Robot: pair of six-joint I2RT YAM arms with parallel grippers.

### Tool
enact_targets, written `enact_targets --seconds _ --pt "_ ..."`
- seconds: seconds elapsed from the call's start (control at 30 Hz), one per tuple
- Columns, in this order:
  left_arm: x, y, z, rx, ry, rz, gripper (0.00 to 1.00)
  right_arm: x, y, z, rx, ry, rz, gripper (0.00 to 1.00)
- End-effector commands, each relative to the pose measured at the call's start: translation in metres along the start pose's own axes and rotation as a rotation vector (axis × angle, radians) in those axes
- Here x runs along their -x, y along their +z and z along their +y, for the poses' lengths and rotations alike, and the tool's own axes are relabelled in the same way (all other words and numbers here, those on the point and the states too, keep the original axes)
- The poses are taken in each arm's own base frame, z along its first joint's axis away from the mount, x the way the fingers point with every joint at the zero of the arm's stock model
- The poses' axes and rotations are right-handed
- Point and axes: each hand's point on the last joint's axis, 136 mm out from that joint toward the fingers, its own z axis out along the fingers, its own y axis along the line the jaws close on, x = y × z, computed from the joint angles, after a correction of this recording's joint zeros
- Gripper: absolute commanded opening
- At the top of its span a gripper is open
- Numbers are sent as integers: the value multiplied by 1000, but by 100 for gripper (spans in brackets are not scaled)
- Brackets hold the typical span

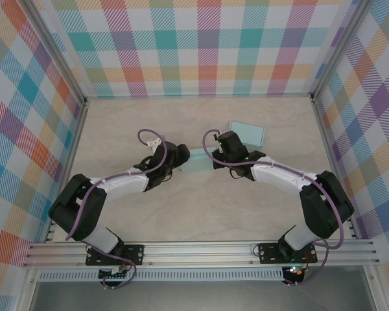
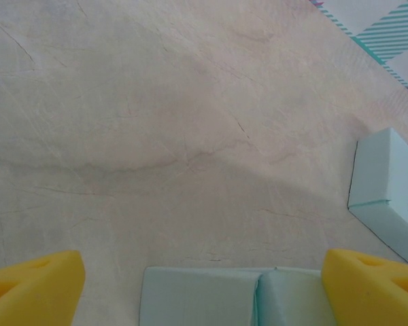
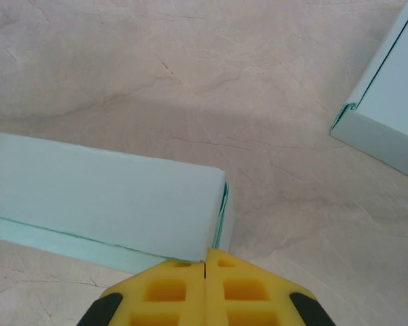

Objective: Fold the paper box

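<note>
Top external view: two arms reach in from the near edge of a pale, marble-patterned bench (image 1: 201, 214) with checked walls (image 1: 26, 129) around it. Their hands are near the middle, a little apart. The paper box (image 1: 196, 159), a pale teal strip, lies flat on the bench between the left hand (image 1: 175, 162) and the right hand (image 1: 215, 161), with one hand at each end. A second teal piece (image 1: 247, 133), flat and rectangular, lies farther back and to the right, just beyond the right hand and apart from the box.

Left wrist view: the left hand's yellow fingers (image 2: 30, 285) stand wide apart. The end of the box lies between them, close to the right-side finger and well clear of the other. The second teal piece sits off to the right edge.

Right wrist view: the right hand's yellow fingers (image 3: 170, 292) are pressed together with only a thin seam between them. Their tips meet the near corner of the box, whose long body stretches away to the left. Whether any paper is caught in the seam cannot be told.
</note>
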Motion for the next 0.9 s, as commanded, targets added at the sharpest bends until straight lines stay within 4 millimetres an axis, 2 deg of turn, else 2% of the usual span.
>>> enact_targets --seconds 0.0,0.1,0.17,0.4,0.57,0.73,0.87 --pt "-48 8 48 134 70 163 88 -25 6 0 -5 -15 95 0" --pt "-49 7 49 133 67 165 81 -26 7 1 0 -8 100 1" --pt "-51 6 51 136 64 169 77 -25 5 1 3 -3 101 6" --pt "-62 7 71 176 65 129 70 -22 -1 8 34 18 124 32" --pt "-66 7 84 236 101 81 65 -14 -17 12 58 32 119 52" --pt "-69 11 85 246 109 64 63 0 -39 19 93 60 112 84" --pt "-70 12 86 253 108 59 62 15 -56 26 133 103 95 92"
